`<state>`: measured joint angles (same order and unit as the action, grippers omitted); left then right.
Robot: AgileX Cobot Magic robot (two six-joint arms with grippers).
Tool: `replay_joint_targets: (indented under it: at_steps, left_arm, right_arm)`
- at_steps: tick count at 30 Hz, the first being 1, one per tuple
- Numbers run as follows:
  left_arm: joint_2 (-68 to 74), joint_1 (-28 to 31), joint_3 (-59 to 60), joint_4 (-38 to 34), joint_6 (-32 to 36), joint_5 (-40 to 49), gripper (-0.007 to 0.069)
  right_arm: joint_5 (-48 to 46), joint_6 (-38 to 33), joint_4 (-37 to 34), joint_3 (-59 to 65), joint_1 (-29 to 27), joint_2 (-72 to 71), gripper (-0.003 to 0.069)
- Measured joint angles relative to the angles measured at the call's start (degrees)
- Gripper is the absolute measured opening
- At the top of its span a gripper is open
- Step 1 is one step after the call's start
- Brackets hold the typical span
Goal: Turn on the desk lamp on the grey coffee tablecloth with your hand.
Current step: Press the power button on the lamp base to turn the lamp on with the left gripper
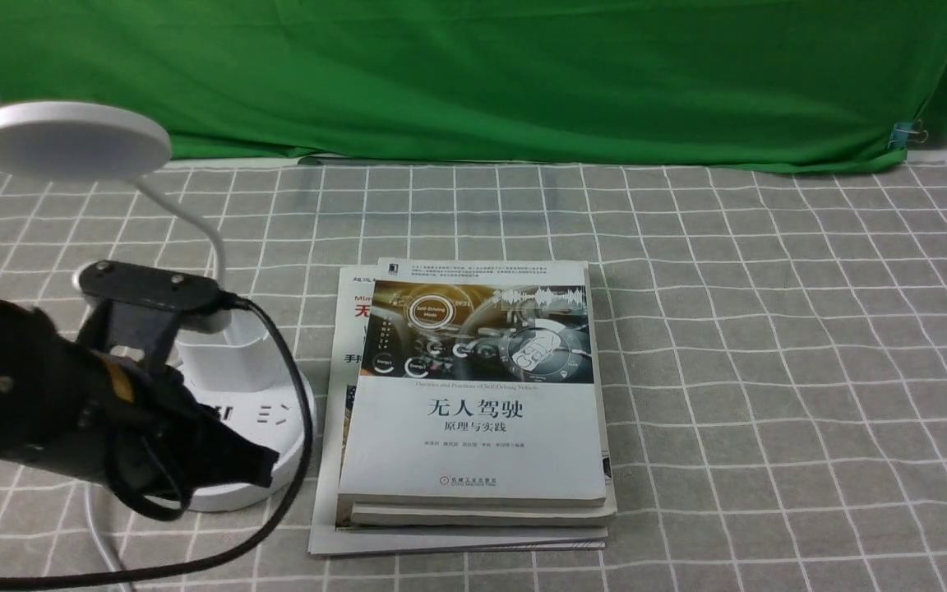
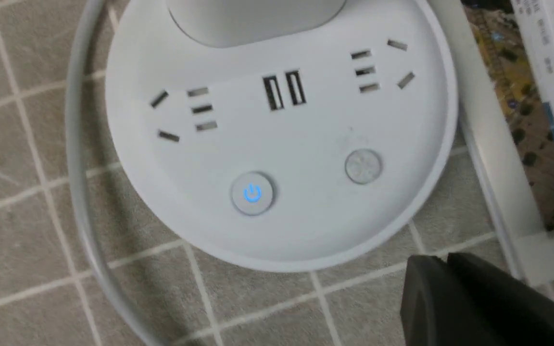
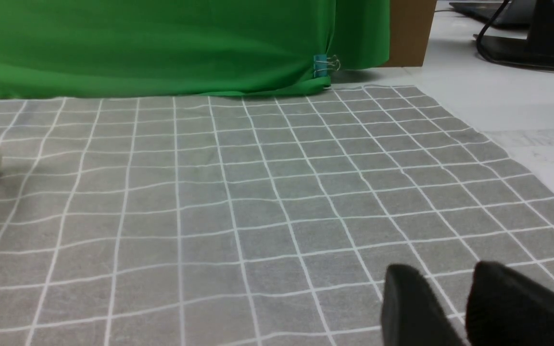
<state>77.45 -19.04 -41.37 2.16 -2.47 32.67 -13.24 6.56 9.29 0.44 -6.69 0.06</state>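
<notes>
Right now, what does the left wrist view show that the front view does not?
Only the left wrist view shows two buttons, the power button glowing blue and a plain button. Only the front view shows the disc head, the green backdrop and the top book's cover. Both show the desk lamp's base, the grey cloth and the left pincer.

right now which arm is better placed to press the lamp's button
Left. The left gripper, shut, is at the rim of the desk lamp base, close to the unlit round button. The right gripper faces grey tablecloth, with no lamp in its view.
</notes>
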Motion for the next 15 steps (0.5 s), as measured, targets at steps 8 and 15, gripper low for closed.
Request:
replay_joint_targets:
  at_steps: [8, 15]
  left_arm:
    - [7.0, -2.2, -1.1, 12.2, -9.6, -5.6, 0.0019]
    - [10.0, -2.2, -1.1, 15.5, -10.0, -8.7, 0.0019]
  right_arm:
    - [0.0, 0.0, 0.0, 0.0, 0.0, 0.0, 0.0239]
    - [0.0, 0.0, 0.0, 0.0, 0.0, 0.0, 0.0239]
